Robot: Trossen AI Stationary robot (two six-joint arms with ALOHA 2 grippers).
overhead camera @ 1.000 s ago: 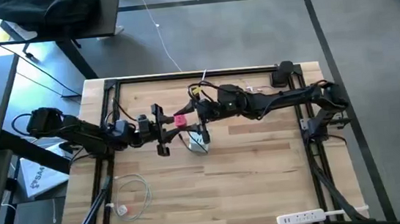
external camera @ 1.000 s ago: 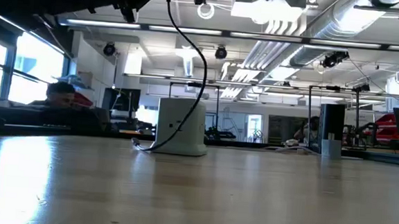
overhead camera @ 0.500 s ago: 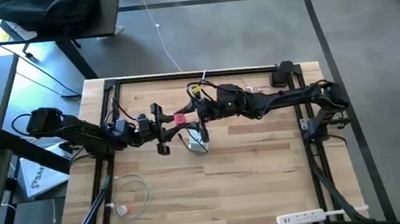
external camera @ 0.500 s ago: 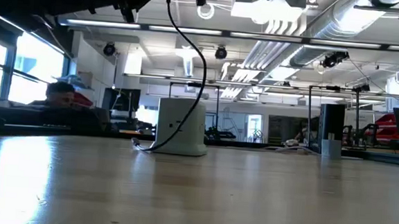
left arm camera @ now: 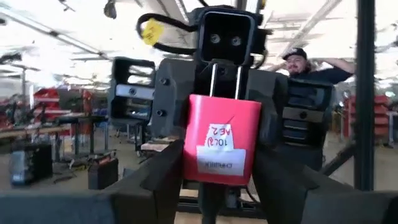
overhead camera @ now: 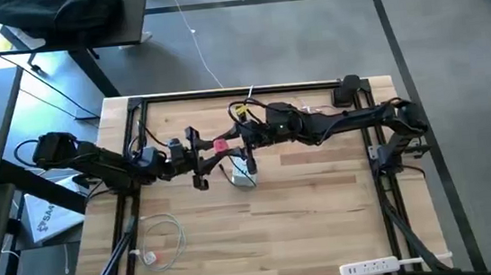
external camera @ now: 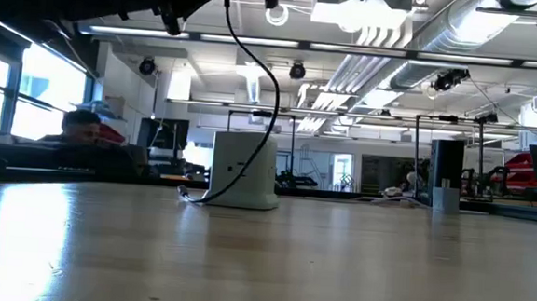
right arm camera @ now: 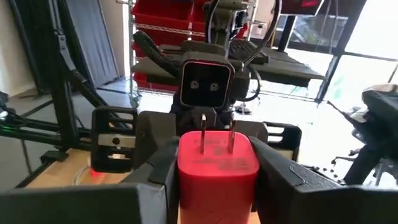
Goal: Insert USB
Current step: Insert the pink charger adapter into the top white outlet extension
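Two dark arms meet mid-desk, upper centre of the high view. The USB, a small bright red-pink boxy plug with two thin metal pins, sits in the air between them, well above the light wooden desk.

Left pincer comes in from the left of the frame. In its wrist view both fingers hug the sides of the USB, white label facing the camera, so it reads as clenched on it. Right pincer comes in from the right. Its fingers also press against the USB, so this one looks like it is grasping it too.

The thin black cable hangs from the top of the low view down to the white charger cube, which stands upright on the desk. From above, the cube is just below the pincers.

Change: almost none. Against the pictures from half a second and a second ago, the USB has crept very slightly left and the arms are in the same pose. The cube and cable have not moved.

My read is a two-handed hold or regrip that is not yet resolved. Insertion has not begun, as the USB is apart from the cube. One pincer probably has to release before the other can carry the USB down, and slipping or twisting the plug during that release is the risk.
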